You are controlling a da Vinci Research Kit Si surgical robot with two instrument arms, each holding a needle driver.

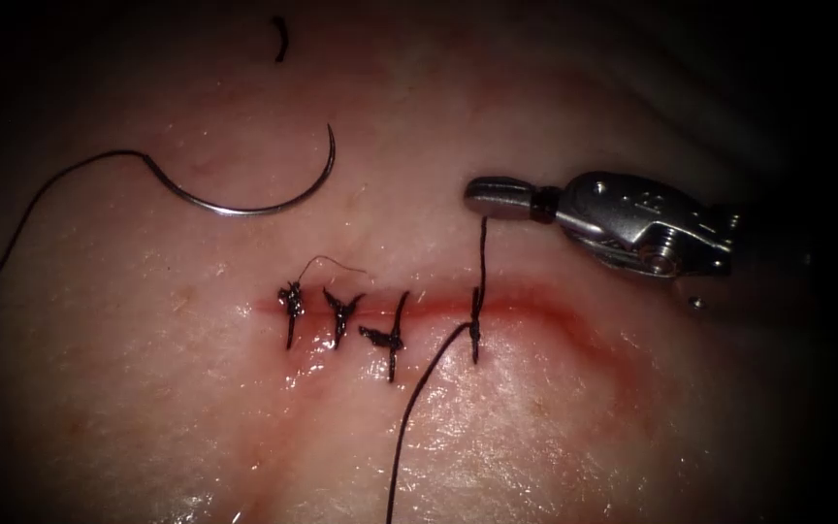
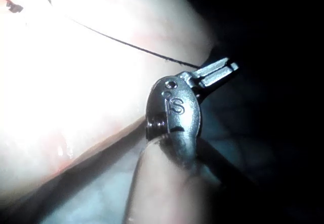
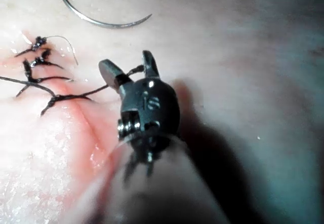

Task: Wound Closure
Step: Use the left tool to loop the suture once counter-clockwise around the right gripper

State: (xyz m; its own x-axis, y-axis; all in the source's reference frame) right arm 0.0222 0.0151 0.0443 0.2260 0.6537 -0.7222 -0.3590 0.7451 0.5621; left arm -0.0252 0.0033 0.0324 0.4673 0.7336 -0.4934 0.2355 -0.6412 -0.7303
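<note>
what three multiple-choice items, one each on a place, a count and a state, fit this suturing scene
1. The needle is: A in the right tool; B free on the tissue above the cut's left part; C driven into the cut.
2. Knotted stitches on the cut: A two; B four; C six.
3. The right tool's jaws: A open around thread; B shut on needle; C shut on tissue.
1B, needle lies unheld on tissue. 2B, four stitches along cut. 3A, right tool's jaws straddle thread; left tool holds thread's long end.
</note>
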